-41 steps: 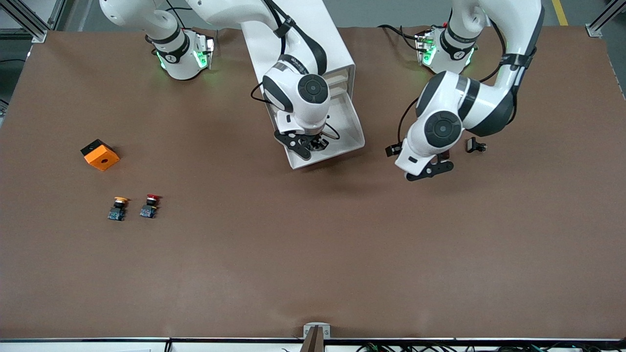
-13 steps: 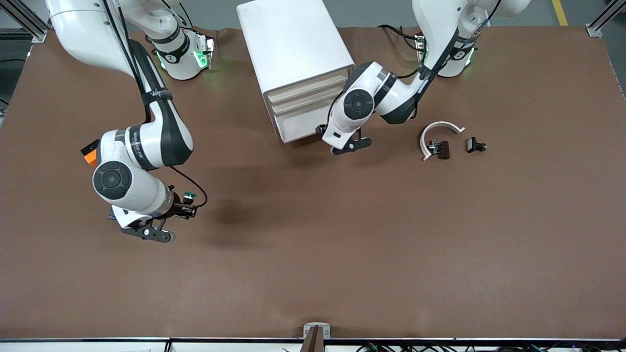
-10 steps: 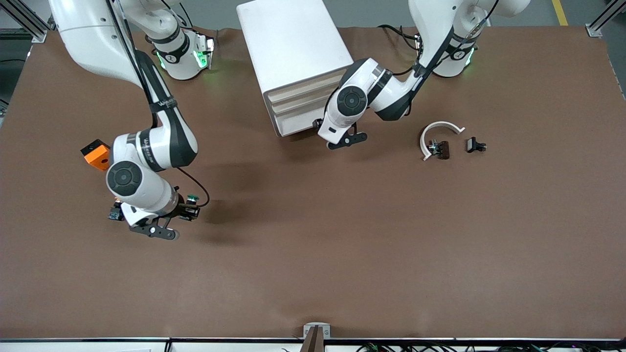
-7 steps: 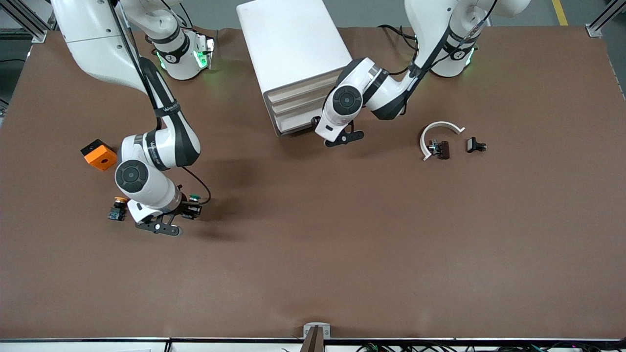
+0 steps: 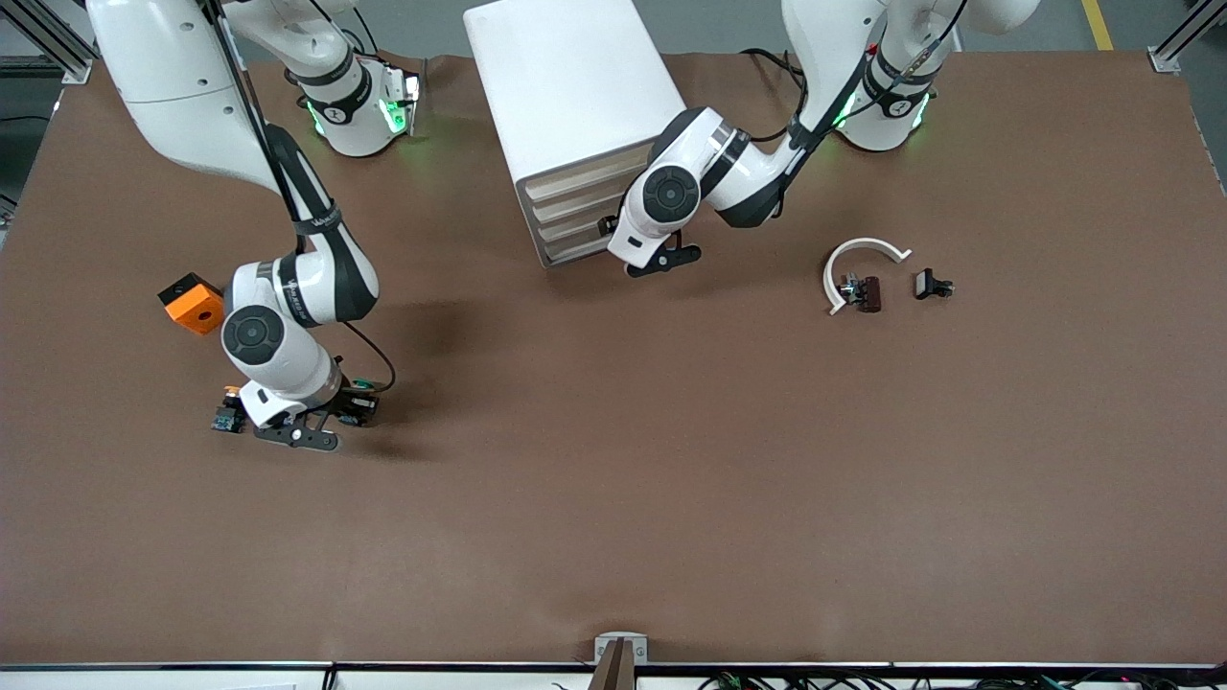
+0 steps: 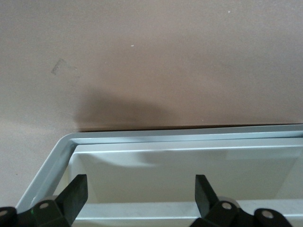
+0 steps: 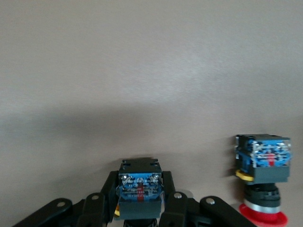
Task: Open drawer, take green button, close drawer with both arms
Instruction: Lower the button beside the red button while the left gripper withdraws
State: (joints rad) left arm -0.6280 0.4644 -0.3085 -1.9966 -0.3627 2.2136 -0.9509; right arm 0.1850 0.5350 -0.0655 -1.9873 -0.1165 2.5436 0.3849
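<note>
Drawer shut-in, button out. In the last few seconds my right arm has carried the green-capped button (image 7: 140,188) away from the cabinet (image 5: 575,86) and brought it down toward the right arm's end of the table. The right gripper (image 7: 140,210) now sits low over the brown surface, its fingers clamped on the button's blue-and-black body. The part is just beside the red-capped button (image 7: 262,175) and near the orange-capped one (image 5: 230,410). From the front view it looks at or very near the tabletop, though I cannot tell whether it is touching.

Meanwhile my left arm has pushed the lower drawer (image 5: 575,251) back in. The four cream fronts now line up almost flush. The left gripper (image 6: 140,184) stands at that front with its fingers spread wide and holding nothing. Its wrist view shows a white rim and the closed drawer fronts, so I judge the drawer is fully home.

I read the job as nearly done — release the button, back the left arm away. The orange block (image 5: 196,304) and the white curved piece (image 5: 863,257) lie apart from both arms.
</note>
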